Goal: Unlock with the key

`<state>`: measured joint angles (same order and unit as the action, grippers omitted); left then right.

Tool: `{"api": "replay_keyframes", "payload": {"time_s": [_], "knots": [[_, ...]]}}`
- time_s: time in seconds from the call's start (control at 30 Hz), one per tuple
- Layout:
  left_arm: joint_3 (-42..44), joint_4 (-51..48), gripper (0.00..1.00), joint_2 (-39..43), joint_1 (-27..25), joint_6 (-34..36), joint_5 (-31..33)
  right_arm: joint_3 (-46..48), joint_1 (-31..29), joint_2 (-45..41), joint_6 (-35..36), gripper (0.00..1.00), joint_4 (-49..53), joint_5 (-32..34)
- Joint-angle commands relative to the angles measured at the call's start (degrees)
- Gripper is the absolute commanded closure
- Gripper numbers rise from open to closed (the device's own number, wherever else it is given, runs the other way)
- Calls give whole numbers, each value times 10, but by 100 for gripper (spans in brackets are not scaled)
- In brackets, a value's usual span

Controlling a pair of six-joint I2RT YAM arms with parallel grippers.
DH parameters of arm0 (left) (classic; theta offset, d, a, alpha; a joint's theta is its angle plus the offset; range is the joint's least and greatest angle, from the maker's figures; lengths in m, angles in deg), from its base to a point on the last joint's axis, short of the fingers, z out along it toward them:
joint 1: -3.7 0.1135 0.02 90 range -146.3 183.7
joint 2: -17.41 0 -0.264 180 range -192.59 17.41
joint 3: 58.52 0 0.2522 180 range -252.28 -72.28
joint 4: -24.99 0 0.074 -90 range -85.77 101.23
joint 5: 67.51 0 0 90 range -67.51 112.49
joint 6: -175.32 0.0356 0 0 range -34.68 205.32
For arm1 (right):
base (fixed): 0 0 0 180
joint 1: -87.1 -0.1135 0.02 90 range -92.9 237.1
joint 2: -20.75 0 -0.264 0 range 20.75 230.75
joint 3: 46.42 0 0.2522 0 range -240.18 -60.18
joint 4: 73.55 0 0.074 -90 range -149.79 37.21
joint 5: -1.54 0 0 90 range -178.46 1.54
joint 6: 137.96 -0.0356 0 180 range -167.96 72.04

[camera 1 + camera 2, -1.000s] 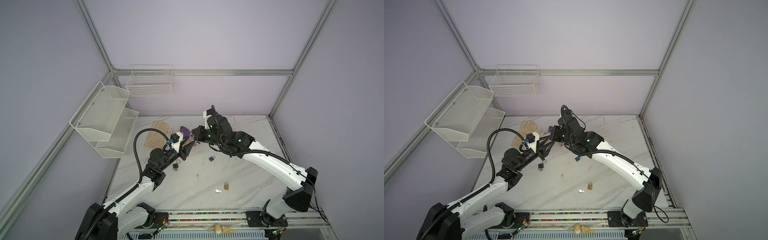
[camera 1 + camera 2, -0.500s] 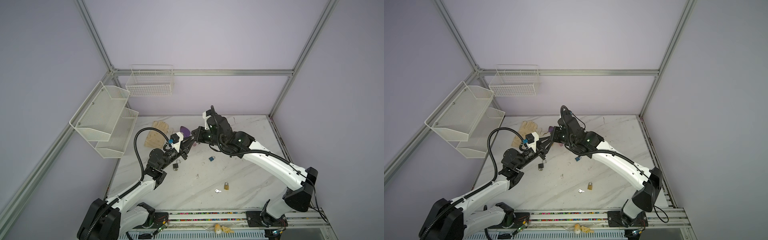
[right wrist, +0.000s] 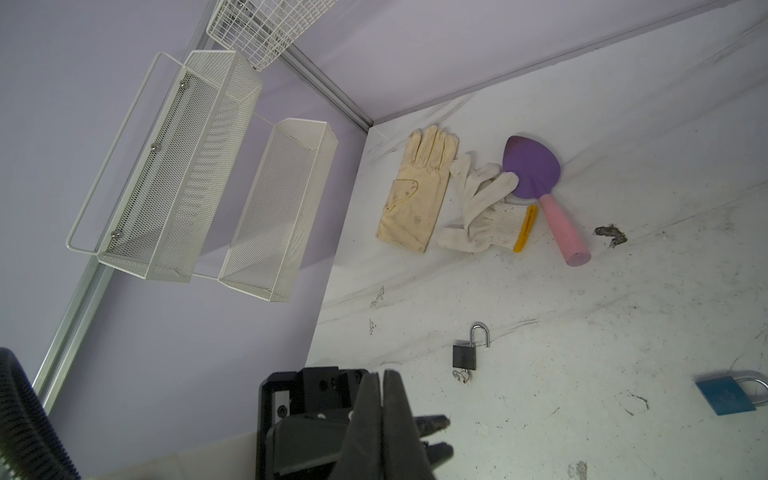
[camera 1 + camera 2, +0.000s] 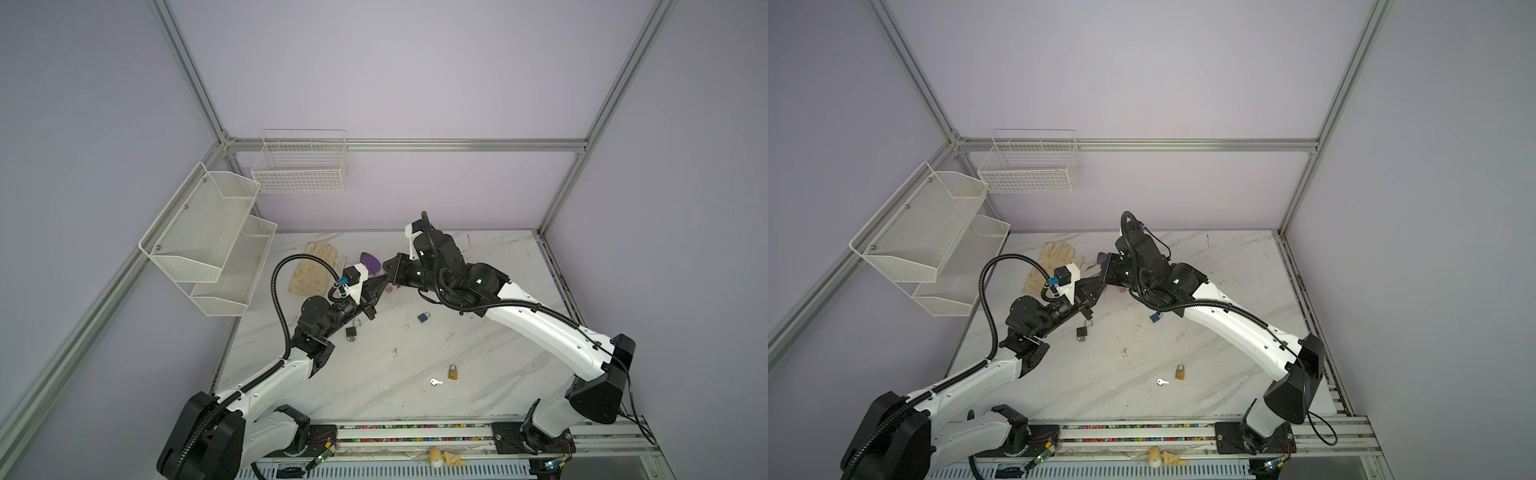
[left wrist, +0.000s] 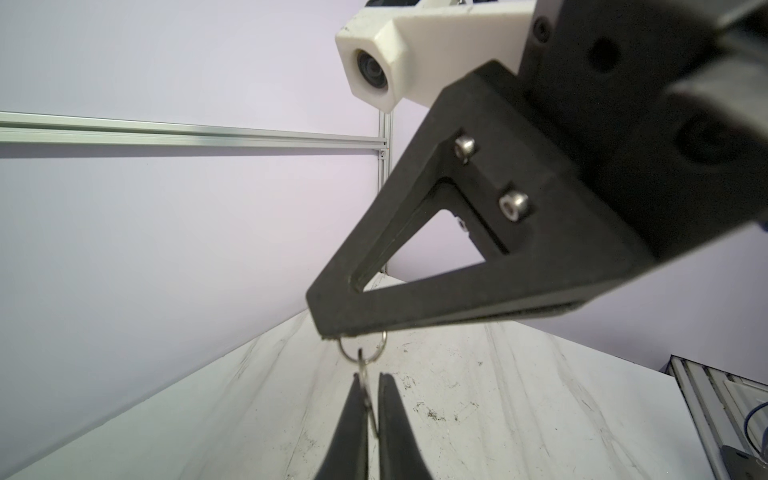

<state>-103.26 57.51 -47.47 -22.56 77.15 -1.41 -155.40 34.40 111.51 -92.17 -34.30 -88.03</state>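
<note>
1. The L claw (image 5: pixel 370 376) is shut tight on a thin metal key (image 5: pixel 367 390). The key sits edge-on btw its 2 black fingers (image 5: pixel 353 415).
2. The R claw (image 5: pixel 353 330) is shut too. It pinches a small key ring (image 5: pixel 361 348) at its tip. The ring pokes out just under the tip & the key hangs from it.
3. So the key is up in the air, held from both ends, not on the table (image 4: pixel 374 395).
4. In both top views the 2 claws meet tip to tip over the back left part of the table. The key is too small to see there.
5. A black lock (image 3: pixel 463 355) lies flat on the table near the L arm. It has small keys (image 3: pixel 461 377) at its bottom end.
6. A blue lock (image 4: pixel 424 318) lies flat near the middle, just by the R arm & well apart from the black one.
7. A gold lock (image 4: pixel 453 372) lies near the front, w/ a loose silver key (image 4: pixel 434 381) just beside it.
8. At the back lie a yellow glove (image 3: pixel 415 195), a white glove (image 3: pixel 482 216) & a purple scoop (image 3: pixel 532 166) w/ a pink handle. The white glove touches the scoop.
9. White mesh bins (image 4: pixel 208 232) & a wire basket (image 4: pixel 299 166) hang on the walls.
</note>
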Motion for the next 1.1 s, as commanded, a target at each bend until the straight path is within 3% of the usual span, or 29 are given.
{"api": "replay_keyframes", "payload": {"time_s": [0.0,0.2,0.4,0.57,0.6,0.67,0.8,0.93,1.07], "knots": [[-20,35,93,3,3,-3,0,1,2,-14,7,100,-3,11],[-20,37,100,1,3,-2,9,-1,2,-15,8,100,-3,10],[-25,30,100,6,3,-4,14,0,3,-19,14,100,-3,15],[-46,-55,100,25,3,-23,6,21,19,-36,43,100,-6,3],[-48,-75,100,31,3,-28,1,29,29,-42,58,92,-11,-9],[-52,-108,100,42,3,-37,-13,40,46,-51,91,85,-15,-42],[-65,-182,100,67,3,-64,-50,73,75,-75,179,60,-44,-156],[-75,-230,100,83,3,-77,-75,94,82,-82,259,49,-41,-258],[-89,-258,100,90,3,-84,-103,114,85,-77,312,46,-41,-317]]}}
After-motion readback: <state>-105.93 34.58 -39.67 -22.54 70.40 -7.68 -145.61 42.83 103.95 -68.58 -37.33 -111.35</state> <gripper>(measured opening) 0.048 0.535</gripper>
